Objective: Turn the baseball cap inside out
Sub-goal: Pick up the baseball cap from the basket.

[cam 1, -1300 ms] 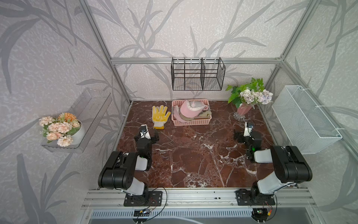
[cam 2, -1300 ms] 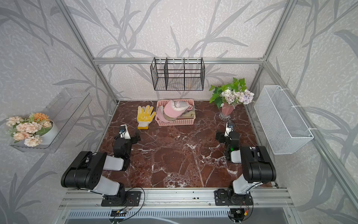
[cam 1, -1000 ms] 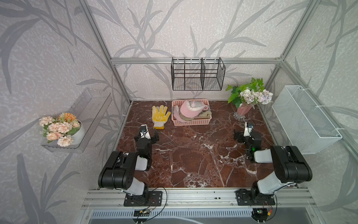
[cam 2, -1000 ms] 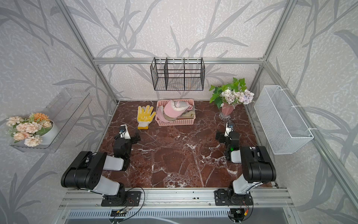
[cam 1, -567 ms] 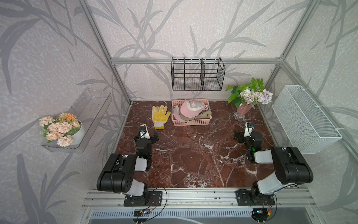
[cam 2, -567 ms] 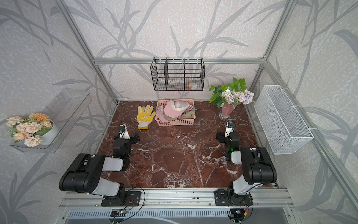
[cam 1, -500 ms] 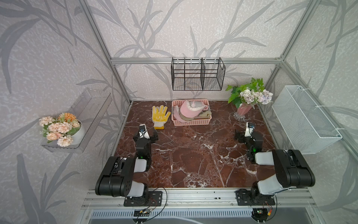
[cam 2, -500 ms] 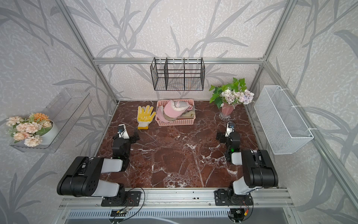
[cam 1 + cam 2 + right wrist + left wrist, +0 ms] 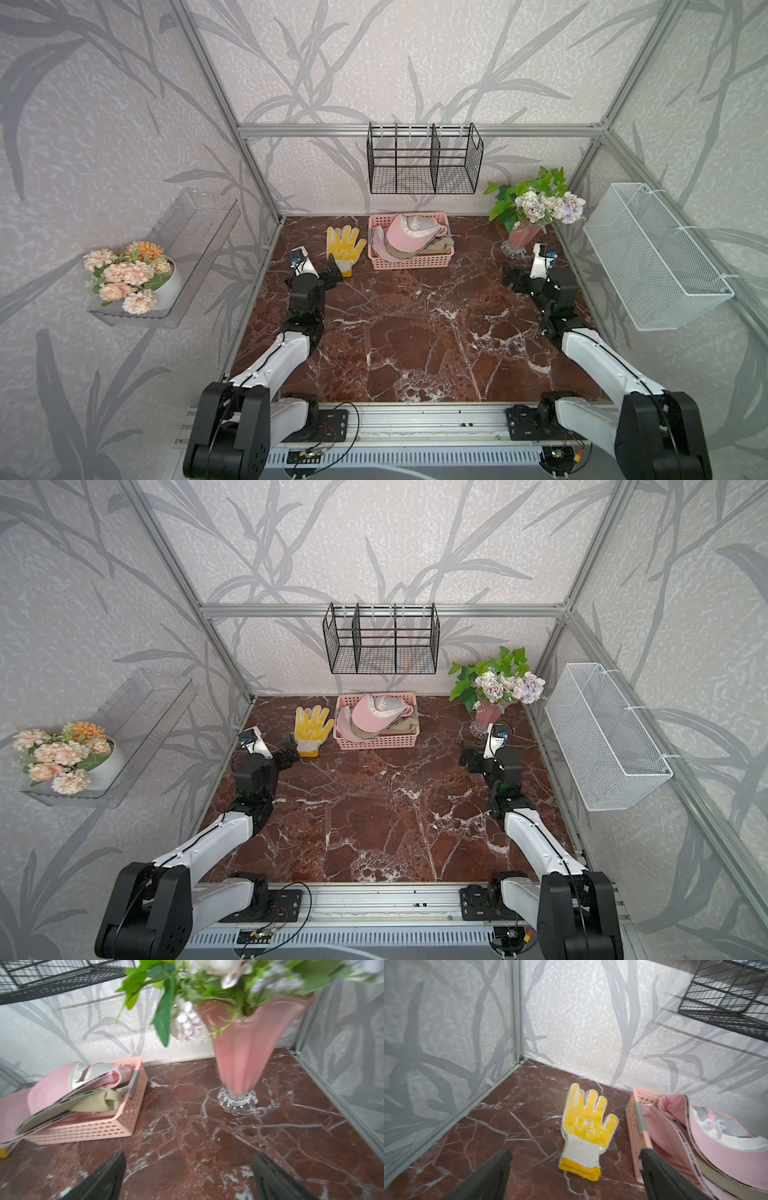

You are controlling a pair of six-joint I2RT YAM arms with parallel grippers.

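Note:
A pink baseball cap (image 9: 409, 239) (image 9: 376, 720) lies on top of other caps in a pink perforated basket (image 9: 409, 262) at the back centre of the marble table. The left wrist view shows the cap (image 9: 720, 1151), and so does the right wrist view (image 9: 52, 1088). My left gripper (image 9: 332, 274) (image 9: 576, 1152) hovers open just before a yellow glove (image 9: 343, 249) (image 9: 588, 1124), left of the basket. My right gripper (image 9: 513, 278) (image 9: 189, 1156) is open over bare marble, near a pink vase (image 9: 523, 243) (image 9: 241, 1059). Neither holds anything.
A black wire rack (image 9: 424, 166) hangs on the back wall above the basket. A white mesh basket (image 9: 652, 257) is on the right wall. A clear shelf (image 9: 199, 224) with flowers is on the left wall. A beige cap (image 9: 99, 1101) lies under the pink one.
Both arms have risen, lifting the grippers higher above the table. Both grippers stay open.

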